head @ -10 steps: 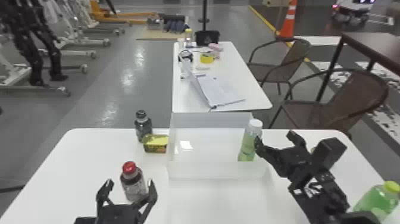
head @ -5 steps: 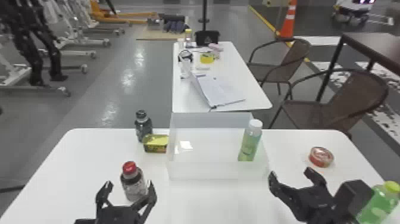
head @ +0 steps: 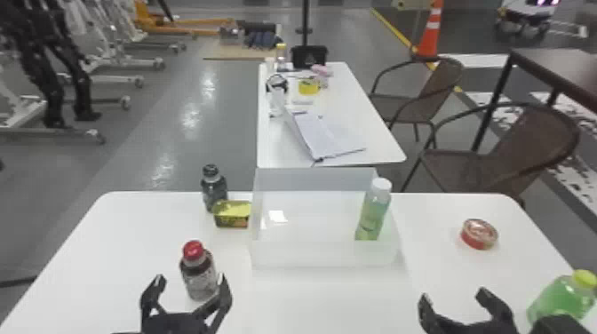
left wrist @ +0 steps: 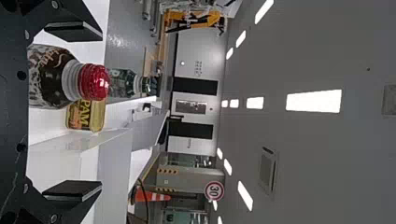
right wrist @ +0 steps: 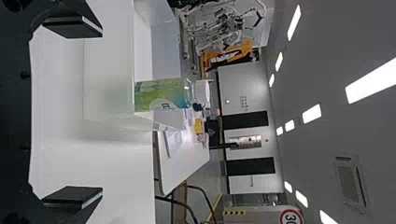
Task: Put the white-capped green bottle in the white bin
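The white-capped green bottle (head: pixel 374 211) stands inside the white bin (head: pixel 324 255), against its right side, leaning slightly. In the right wrist view the bottle (right wrist: pixel 163 94) shows beyond the bin's translucent wall (right wrist: pixel 109 88). My right gripper (head: pixel 454 298) is open at the front right, apart from the bin; its own wrist view shows the gripper (right wrist: pixel 72 116) with nothing between its fingers. My left gripper (head: pixel 191 284) is parked open at the front left, in front of a red-capped bottle; in its wrist view the gripper (left wrist: pixel 72 112) has its fingers wide apart.
Left of the bin are the red-capped bottle (head: pixel 200 275), a dark bottle (head: pixel 214 188) and a yellow tin (head: pixel 232 214). To its right lie a round red tin (head: pixel 479 234) and a yellow-capped green bottle (head: pixel 562 297). A second table (head: pixel 373 133) stands behind.
The right gripper has drawn back from beside the bottle toward the front right, uncovering the round red tin. The bottle stays in the bin. The left gripper has not moved.
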Robot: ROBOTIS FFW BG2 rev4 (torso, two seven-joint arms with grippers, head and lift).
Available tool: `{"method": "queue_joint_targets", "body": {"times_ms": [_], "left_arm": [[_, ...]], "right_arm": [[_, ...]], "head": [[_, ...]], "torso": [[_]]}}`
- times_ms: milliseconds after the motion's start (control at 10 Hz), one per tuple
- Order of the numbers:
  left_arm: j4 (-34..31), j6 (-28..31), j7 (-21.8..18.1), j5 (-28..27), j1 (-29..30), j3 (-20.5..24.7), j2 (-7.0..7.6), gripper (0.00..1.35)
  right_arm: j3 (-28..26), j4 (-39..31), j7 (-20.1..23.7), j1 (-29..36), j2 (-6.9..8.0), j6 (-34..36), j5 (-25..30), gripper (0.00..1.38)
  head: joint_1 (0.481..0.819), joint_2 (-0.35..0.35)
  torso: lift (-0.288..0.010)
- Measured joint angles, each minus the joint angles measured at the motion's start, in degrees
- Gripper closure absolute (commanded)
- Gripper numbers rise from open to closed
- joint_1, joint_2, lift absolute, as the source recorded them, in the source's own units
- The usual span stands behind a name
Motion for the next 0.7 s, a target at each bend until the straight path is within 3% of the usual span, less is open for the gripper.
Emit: {"method": "queue_joint_targets", "body": {"times_ms": [700], "left_arm": [[-0.9, 0.3, 0.0, -0.8, 1.5, 1.1, -1.12, 0.17]], "right_arm": [[-0.9, -0.9, -0.5, 2.8, 1.69, -2.1, 1.2, 0.11]], "head": [[0.549, 0.000]], "torso": [[-0.100]]}}
